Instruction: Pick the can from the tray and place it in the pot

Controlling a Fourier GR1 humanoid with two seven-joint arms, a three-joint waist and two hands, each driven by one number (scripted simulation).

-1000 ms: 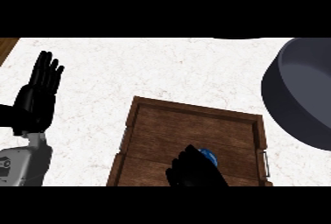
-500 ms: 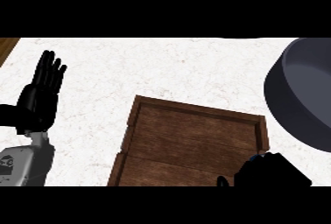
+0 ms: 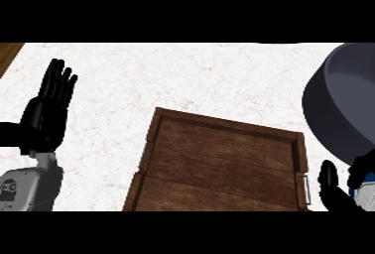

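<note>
We take the wooden tray (image 3: 219, 163) as our landmark. It sits on the white speckled counter (image 3: 190, 79), a dark brown rectangle with raised rims and a small metal handle (image 3: 304, 188) on its right edge.

Just off the tray's right edge, beside that handle, we see our right hand (image 3: 330, 191). Its fingers and thumb curl around the can (image 3: 356, 191), of which only a sliver of blue and white shows between them at the view's right border. So the can is off the tray, held beside its right rim and below the pot.

The pot (image 3: 341, 109), dark grey and round, stands to the upper right of the tray, cut off by the view's edge.

Well to the left of the tray we see our left hand (image 3: 47, 111), open with straight fingers pointing up, resting above its grey forearm (image 3: 29, 188).
</note>
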